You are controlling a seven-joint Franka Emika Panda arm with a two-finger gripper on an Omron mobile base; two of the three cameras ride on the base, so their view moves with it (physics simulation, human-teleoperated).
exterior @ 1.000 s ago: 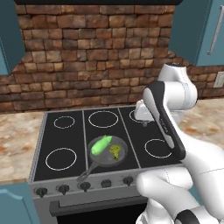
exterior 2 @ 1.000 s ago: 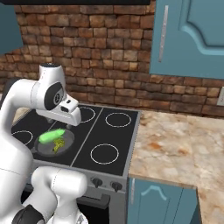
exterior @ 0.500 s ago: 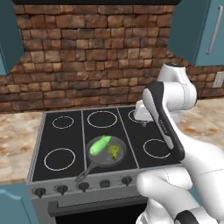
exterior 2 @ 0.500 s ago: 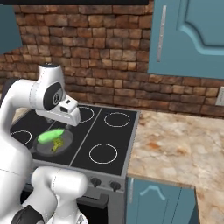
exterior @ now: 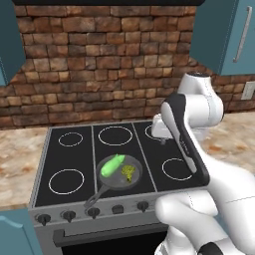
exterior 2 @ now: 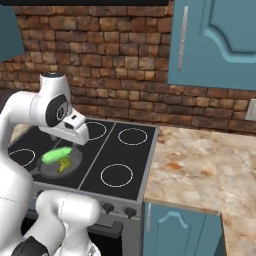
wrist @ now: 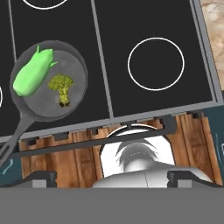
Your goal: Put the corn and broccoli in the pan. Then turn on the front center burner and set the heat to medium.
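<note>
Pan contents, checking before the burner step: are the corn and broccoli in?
In: corn and broccoli both lie inside the pan.

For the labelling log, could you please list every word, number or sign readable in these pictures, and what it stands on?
None: no readable text anywhere.
Cooktop: plain white rings, no lettering.
Knobs: any marks too small to tell.
Pan, corn, broccoli: unmarked.
Cabinets and brick wall: no labels.
</note>
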